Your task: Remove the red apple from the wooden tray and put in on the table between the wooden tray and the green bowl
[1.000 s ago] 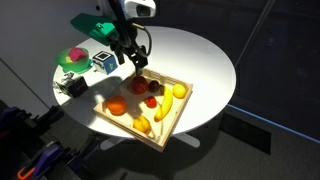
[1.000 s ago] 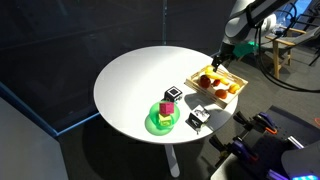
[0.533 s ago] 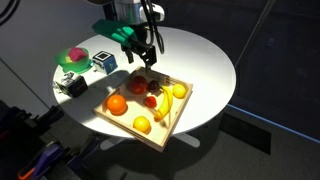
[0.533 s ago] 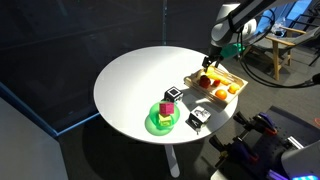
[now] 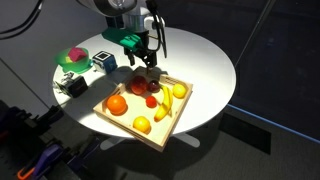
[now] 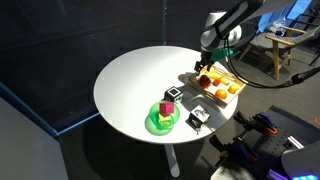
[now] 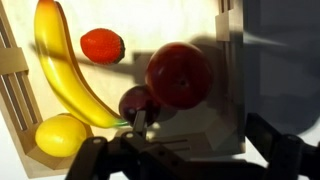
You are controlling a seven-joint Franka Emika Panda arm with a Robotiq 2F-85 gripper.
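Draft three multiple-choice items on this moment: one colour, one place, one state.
1. The item in the green bowl is:
A black
B pink
C white

2. The red apple lies:
A in the green bowl
B on the floor
C in the wooden tray

3. The gripper is:
A open, holding nothing
B shut on the red apple
C shut on a banana

Key:
1 B: it shows pink above the green rim in both exterior views.
2 C: the wrist view shows it on the tray's wooden floor, near the banana.
3 A: the fingers stand apart above the fruit with nothing between them.
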